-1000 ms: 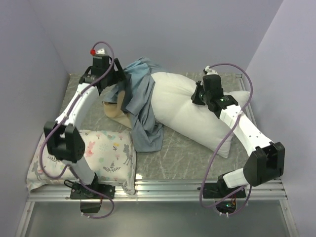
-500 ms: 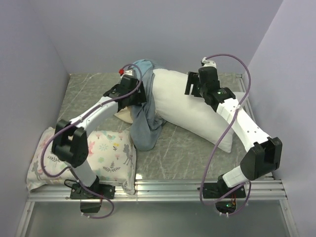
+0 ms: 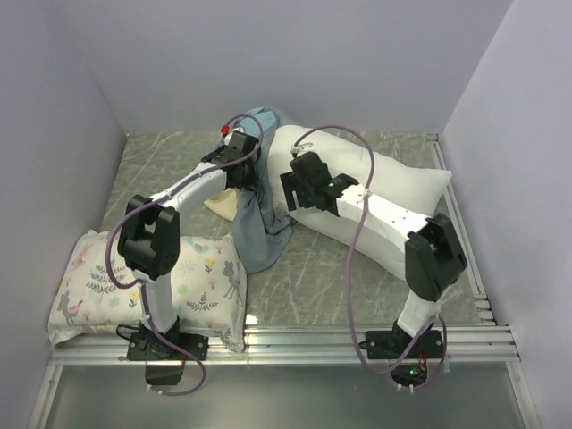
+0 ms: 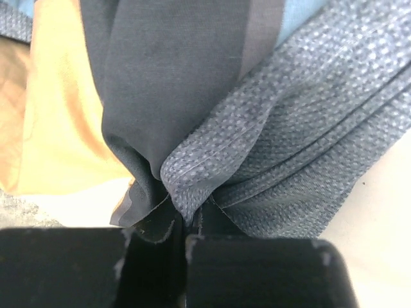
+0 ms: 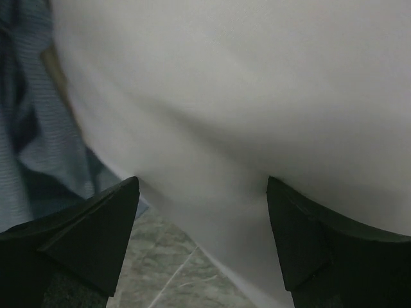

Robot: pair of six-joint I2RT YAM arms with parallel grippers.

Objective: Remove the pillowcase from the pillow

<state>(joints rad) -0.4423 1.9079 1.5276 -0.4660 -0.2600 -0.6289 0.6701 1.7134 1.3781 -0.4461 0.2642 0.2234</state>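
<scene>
The pillowcase point(image 4: 276, 128) is coarse-woven matt cloth, the pillow point(image 5: 257, 96) smooth.

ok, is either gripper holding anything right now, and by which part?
The left gripper is shut on a bunched fold of the pillowcase. The right gripper is open at the pillow, holding nothing.

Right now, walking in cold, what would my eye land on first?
Probably the big white pillow lying across the middle and right of the table, a slate-blue pillowcase bunched at its left end. The left fingers are pinched shut on a fold of that cloth; the right fingers stand open close to the pillow. A smaller flower-and-deer print pillow sits at the near left corner.
</scene>
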